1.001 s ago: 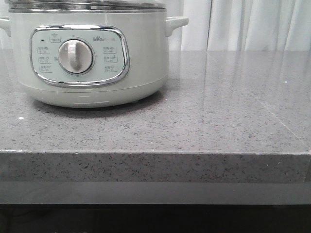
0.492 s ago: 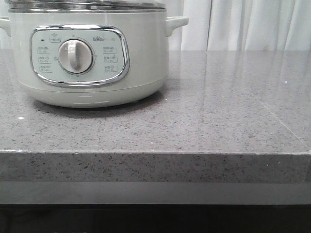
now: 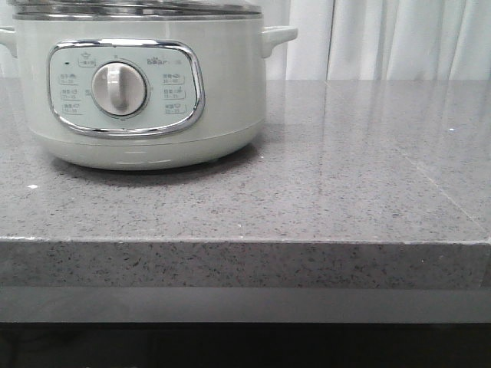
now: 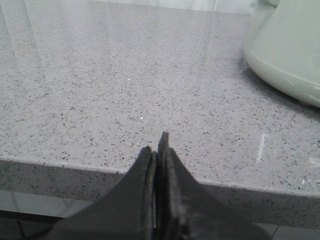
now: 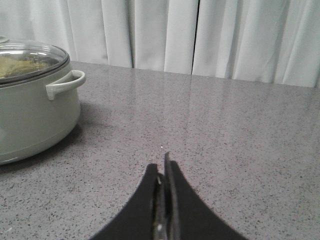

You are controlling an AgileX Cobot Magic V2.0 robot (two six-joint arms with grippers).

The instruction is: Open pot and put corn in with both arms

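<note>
The pale mint-green pot stands at the back left of the grey stone counter, its steel-rimmed glass lid on it. It also shows in the right wrist view with its lid and in the left wrist view. My left gripper is shut and empty above the counter's front edge, apart from the pot. My right gripper is shut and empty over the bare counter, to the right of the pot. Yellow corn shows through the lid in the right wrist view. Neither gripper shows in the front view.
The speckled grey counter has a front edge near the camera. White curtains hang behind it. The pot's side handle juts toward the right arm's side.
</note>
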